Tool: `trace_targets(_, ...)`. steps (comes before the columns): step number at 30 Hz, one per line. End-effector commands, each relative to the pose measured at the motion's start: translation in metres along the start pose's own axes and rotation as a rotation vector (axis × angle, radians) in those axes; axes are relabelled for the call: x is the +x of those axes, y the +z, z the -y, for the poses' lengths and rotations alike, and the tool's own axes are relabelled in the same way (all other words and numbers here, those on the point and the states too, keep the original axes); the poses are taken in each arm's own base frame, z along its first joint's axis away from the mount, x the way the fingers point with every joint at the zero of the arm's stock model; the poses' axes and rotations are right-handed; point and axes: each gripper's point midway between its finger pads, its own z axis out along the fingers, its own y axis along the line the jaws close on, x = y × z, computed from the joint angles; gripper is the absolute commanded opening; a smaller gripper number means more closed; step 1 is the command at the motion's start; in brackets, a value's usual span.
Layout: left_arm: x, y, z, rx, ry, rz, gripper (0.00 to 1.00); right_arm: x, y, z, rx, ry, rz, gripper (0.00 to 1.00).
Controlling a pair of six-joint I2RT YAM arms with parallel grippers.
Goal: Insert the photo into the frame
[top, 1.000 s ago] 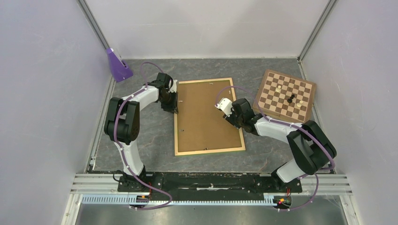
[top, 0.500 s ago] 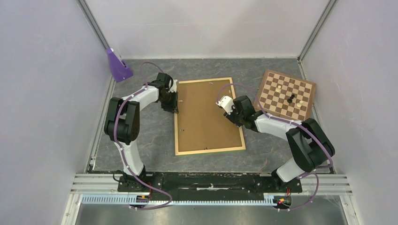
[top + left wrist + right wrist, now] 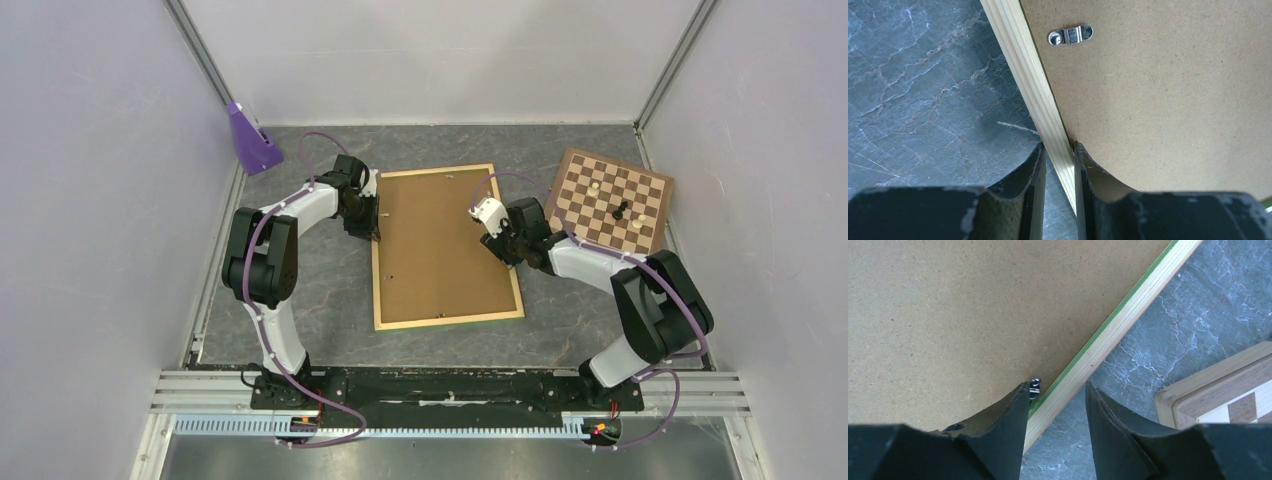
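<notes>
The frame [image 3: 450, 319] lies back-up on the table, its pale wood rails around a brown hardboard panel [image 3: 440, 250]. My left gripper [image 3: 372, 235] is shut on the frame's left rail [image 3: 1023, 65]; in the left wrist view the gripper [image 3: 1059, 147] pinches the rail, one finger on the panel [image 3: 1158, 90]. My right gripper [image 3: 510, 255] stands open astride the right rail [image 3: 1128, 325], which shows a green edge. In the right wrist view the gripper [image 3: 1057, 387] has one finger by a small metal clip [image 3: 1035, 384] and the other over the table. The photo is hidden.
A brown-and-cream chessboard [image 3: 607, 203] with a few pieces lies just right of the frame, its corner [image 3: 1228, 405] close to my right gripper. A purple object [image 3: 250, 140] stands at the far left corner. A metal turn clip [image 3: 1070, 36] sits on the panel. Walls enclose the table.
My right gripper has moved from over the panel to the frame's right rail, and its jaws have widened. The left arm and the frame have not moved.
</notes>
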Motion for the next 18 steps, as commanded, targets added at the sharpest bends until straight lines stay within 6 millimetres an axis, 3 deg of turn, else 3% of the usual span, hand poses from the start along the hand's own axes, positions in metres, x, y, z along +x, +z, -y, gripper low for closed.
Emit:
trace_targets(1, -0.01, -0.01, -0.008, -0.03, 0.052, 0.044, 0.02, 0.058, 0.003, -0.008, -0.038, 0.03, -0.192, 0.47)
trace_targets(18, -0.011, -0.01, -0.009, -0.034, 0.051, 0.045, 0.02, 0.066, 0.0, -0.019, -0.109, 0.043, -0.197, 0.47)
